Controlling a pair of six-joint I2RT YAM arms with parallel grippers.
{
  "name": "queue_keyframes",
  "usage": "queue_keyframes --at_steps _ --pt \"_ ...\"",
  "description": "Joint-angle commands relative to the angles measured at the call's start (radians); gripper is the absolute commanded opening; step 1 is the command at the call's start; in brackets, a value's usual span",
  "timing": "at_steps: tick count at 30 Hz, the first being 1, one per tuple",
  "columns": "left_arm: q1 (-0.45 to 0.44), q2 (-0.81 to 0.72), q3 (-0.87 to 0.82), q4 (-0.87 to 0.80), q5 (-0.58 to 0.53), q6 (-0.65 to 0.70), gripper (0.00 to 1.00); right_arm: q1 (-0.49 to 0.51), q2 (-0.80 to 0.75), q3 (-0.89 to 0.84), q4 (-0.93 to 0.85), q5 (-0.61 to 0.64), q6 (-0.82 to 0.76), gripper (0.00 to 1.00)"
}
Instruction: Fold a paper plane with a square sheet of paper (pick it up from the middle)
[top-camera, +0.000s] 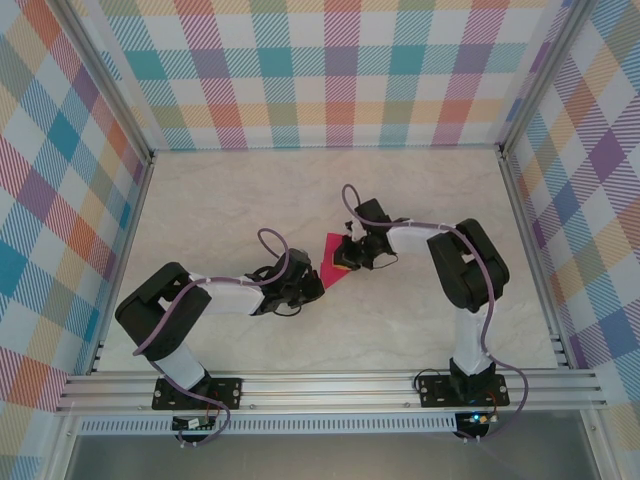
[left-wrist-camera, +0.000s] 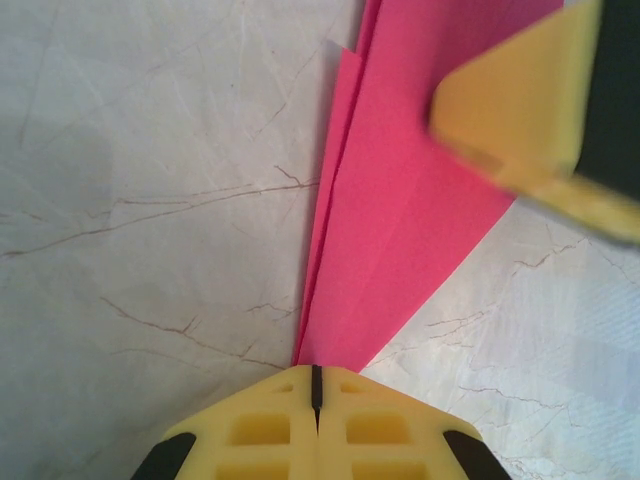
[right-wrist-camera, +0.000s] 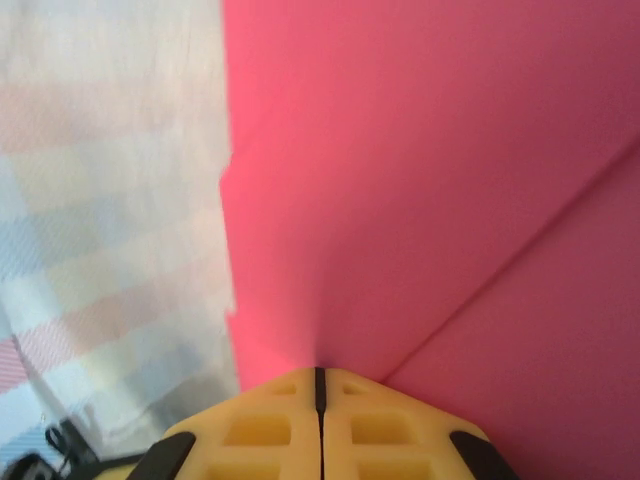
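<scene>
The square sheet of paper is now folded into a narrow magenta-pink paper plane (top-camera: 331, 263) with a pointed end and layered creases, near the table's middle between both grippers. My left gripper (top-camera: 312, 283) is shut on its pointed end, and the paper (left-wrist-camera: 400, 220) fans away from the closed yellow fingertips (left-wrist-camera: 350, 400). My right gripper (top-camera: 347, 255) is shut on the wider end from the far right. One of its yellow fingers (left-wrist-camera: 520, 110) shows in the left wrist view. In the right wrist view the pink paper (right-wrist-camera: 420, 180) rises from the closed jaws with a diagonal crease.
The white marbled table (top-camera: 400, 200) lies under both arms. Checked cloth walls (top-camera: 330, 70) on aluminium frames close in the back and both sides. A metal rail (top-camera: 330, 385) carries the arm bases along the near edge.
</scene>
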Motion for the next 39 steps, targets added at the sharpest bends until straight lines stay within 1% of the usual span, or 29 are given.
queue_keyframes --at_steps 1,3,6,10,13,17,24,31,35,39 --pt "0.007 0.001 -0.041 -0.142 0.04 0.004 0.0 -0.033 -0.015 0.046 -0.043 0.093 -0.044 0.07" --pt "0.006 -0.001 -0.028 -0.144 0.047 0.01 0.0 -0.033 -0.04 0.055 -0.058 0.096 -0.045 0.08" --pt "0.006 -0.023 0.006 -0.16 0.058 0.022 0.01 -0.033 -0.095 0.028 -0.058 0.094 -0.03 0.13" --pt "0.009 -0.097 0.072 -0.218 0.044 0.056 0.17 -0.033 -0.181 -0.066 -0.027 0.09 0.011 0.28" --pt "0.016 -0.157 0.11 -0.278 0.015 0.09 0.31 -0.033 -0.216 -0.126 0.012 0.054 0.045 0.38" --pt "0.041 -0.21 0.118 -0.338 -0.029 0.112 0.41 -0.029 -0.216 -0.161 0.067 -0.008 0.083 0.44" --pt "0.094 -0.228 0.089 -0.35 -0.027 0.107 0.54 -0.008 -0.15 -0.123 0.108 -0.069 0.08 0.43" --pt "0.136 -0.253 0.046 -0.339 -0.035 0.101 0.71 0.004 -0.081 -0.082 0.139 -0.093 0.079 0.39" --pt "0.165 -0.272 0.023 -0.331 -0.033 0.102 0.76 0.007 -0.057 -0.073 0.174 -0.114 0.073 0.36" --pt "0.196 -0.285 -0.006 -0.306 -0.007 0.101 0.81 0.007 -0.024 -0.058 0.181 -0.114 0.072 0.33"
